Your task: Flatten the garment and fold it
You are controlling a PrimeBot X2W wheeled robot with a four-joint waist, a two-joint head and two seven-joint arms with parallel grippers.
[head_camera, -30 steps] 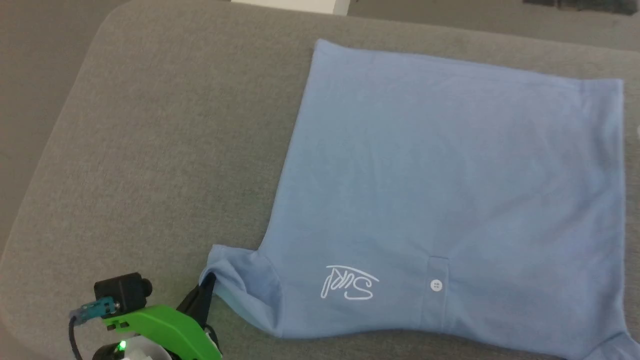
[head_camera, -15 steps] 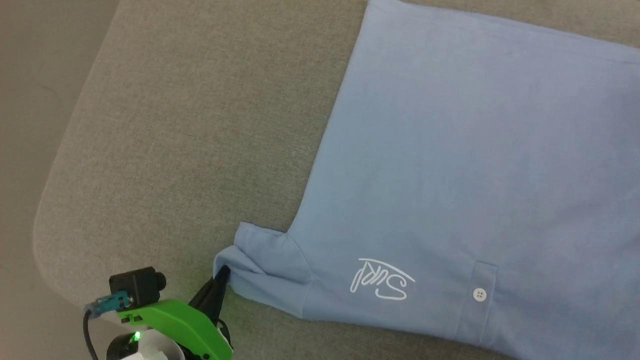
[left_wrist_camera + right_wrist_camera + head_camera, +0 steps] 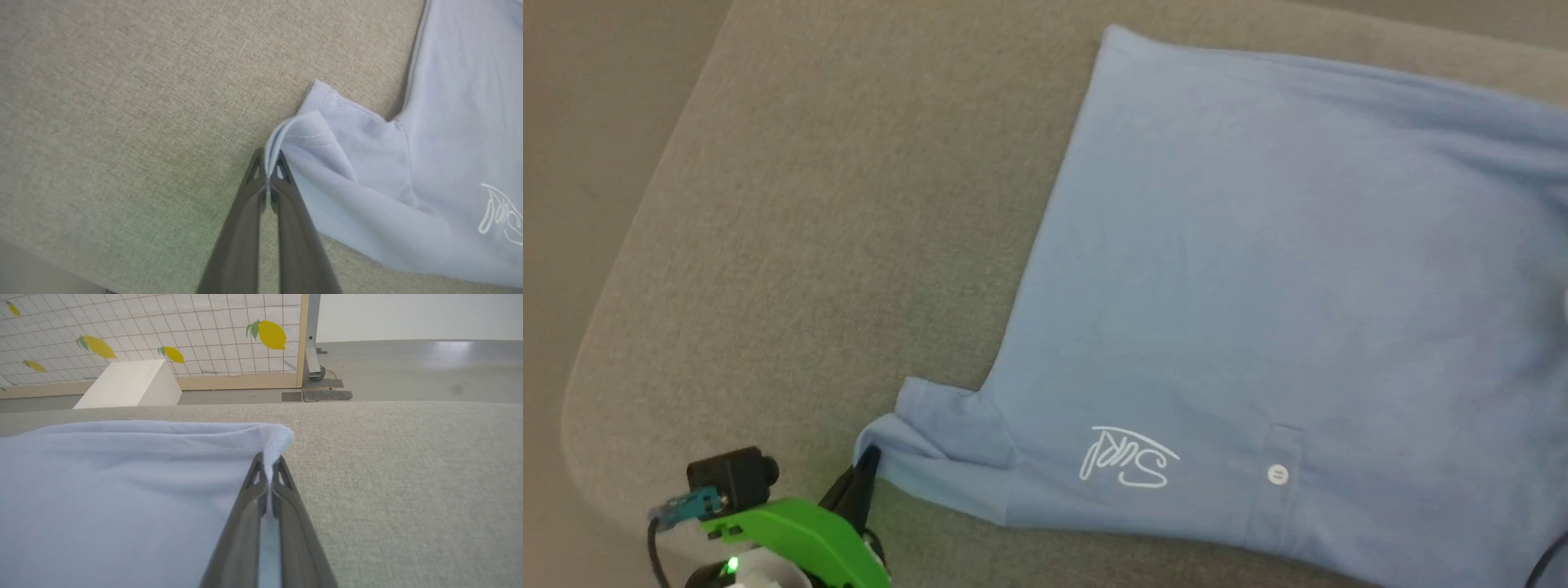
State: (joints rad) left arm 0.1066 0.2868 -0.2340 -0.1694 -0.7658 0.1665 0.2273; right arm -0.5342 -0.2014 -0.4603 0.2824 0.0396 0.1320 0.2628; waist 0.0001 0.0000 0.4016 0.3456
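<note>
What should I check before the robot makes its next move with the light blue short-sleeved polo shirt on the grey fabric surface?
1. Left gripper shut on the edge of the sleeve of the light blue polo shirt: ok.
2. Right gripper shut on a shirt corner: ok.
3. Shirt body lying smooth on the grey fabric surface: not ok, it is creased towards the right gripper.
4. Sleeve flat: not ok, it is folded over at the left gripper.
5. Shirt's right edge fully on the surface: cannot tell, it runs out of the head view.
6. White box clear of the shirt: ok, it stands beyond the surface.
</note>
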